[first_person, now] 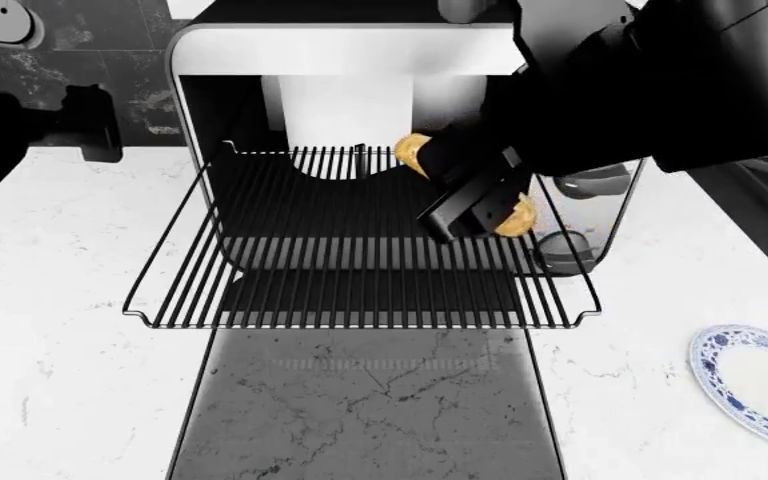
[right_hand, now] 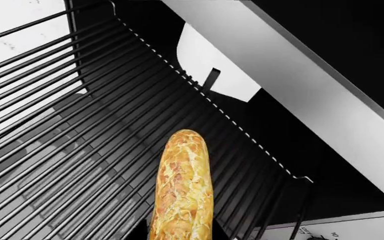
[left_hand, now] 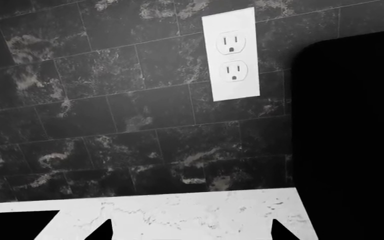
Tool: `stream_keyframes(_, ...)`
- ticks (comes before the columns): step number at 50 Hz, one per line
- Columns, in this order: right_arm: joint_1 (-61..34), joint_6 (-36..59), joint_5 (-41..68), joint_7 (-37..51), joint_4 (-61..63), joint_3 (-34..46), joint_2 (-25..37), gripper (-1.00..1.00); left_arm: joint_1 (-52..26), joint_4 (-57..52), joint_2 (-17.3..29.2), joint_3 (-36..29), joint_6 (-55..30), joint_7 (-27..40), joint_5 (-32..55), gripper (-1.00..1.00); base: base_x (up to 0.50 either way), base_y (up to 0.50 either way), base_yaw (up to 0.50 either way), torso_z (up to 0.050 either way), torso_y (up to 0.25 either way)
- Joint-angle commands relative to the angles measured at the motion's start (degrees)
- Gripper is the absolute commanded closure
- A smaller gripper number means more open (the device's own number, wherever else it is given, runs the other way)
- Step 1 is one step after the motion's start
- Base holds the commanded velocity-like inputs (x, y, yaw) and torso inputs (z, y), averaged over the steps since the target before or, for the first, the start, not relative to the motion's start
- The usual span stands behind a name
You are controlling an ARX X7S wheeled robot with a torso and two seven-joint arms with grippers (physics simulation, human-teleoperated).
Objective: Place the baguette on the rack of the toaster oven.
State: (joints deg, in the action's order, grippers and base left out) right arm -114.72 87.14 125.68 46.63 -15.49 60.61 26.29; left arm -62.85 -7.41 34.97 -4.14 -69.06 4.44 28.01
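Note:
The silver toaster oven (first_person: 344,50) stands open, with its black wire rack (first_person: 344,270) pulled out over the lowered glass door (first_person: 357,410). My right gripper (first_person: 471,205) is shut on the golden-brown baguette (first_person: 414,152) and holds it just above the right part of the rack; I cannot tell whether it touches. In the right wrist view the baguette (right_hand: 182,190) points from the gripper (right_hand: 182,236) towards the oven's dark interior, over the rack (right_hand: 65,145). My left gripper (left_hand: 192,235) is open and empty, facing the tiled wall to the left of the oven.
Grey knobs (first_person: 564,245) sit on the oven's right side, close to the baguette's near end. A blue-and-white plate (first_person: 758,385) lies on the white counter at the right. A wall outlet (left_hand: 231,55) and a dark boxy shape (left_hand: 352,140) face the left gripper.

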Motion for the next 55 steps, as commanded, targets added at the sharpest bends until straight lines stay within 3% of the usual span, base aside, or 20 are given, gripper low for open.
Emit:
stream_keyframes(1, 1.4, -1.1, -4.5, -5.0, 0.2, -0.2, -1.4, 1.00, 1.2, 0.7, -0.6, 0.7, 1.8, -1.0, 0.3, -1.00, 0.00, 0.00, 0.00, 0.000, 0.000)
stream_keyframes(25, 6.4, -3.2, -10.8, -9.5, 3.9, 0.8, -1.1, 1.00, 2.1, 1.6, -0.7, 0.7, 2.7, -0.8, 0.3, -1.00, 0.00, 0.00, 0.00, 0.000, 0.000)
stream_keyframes(47, 6.1, -5.7, -6.5, -6.3, 6.6, 3.0, 0.8, 1.00, 1.8, 2.0, -0.7, 0.5, 2.8, -0.8, 0.4, -1.00, 0.00, 0.00, 0.00, 0.000, 0.000)
stream_keyframes(48, 6.1, -5.8, -6.3, -6.1, 6.6, 3.0, 0.9, -1.00, 1.7, 2.0, -0.7, 0.5, 2.8, -0.8, 0.4, -1.00, 0.00, 0.00, 0.00, 0.000, 0.000)
stream_keyframes(55, 5.7, -6.0, -8.0, -7.5, 5.8, 2.8, 0.5, -1.00, 1.5, 1.9, -0.8, 0.4, 2.6, -0.6, 0.6, -1.00, 0.00, 0.00, 0.00, 0.000, 0.000)
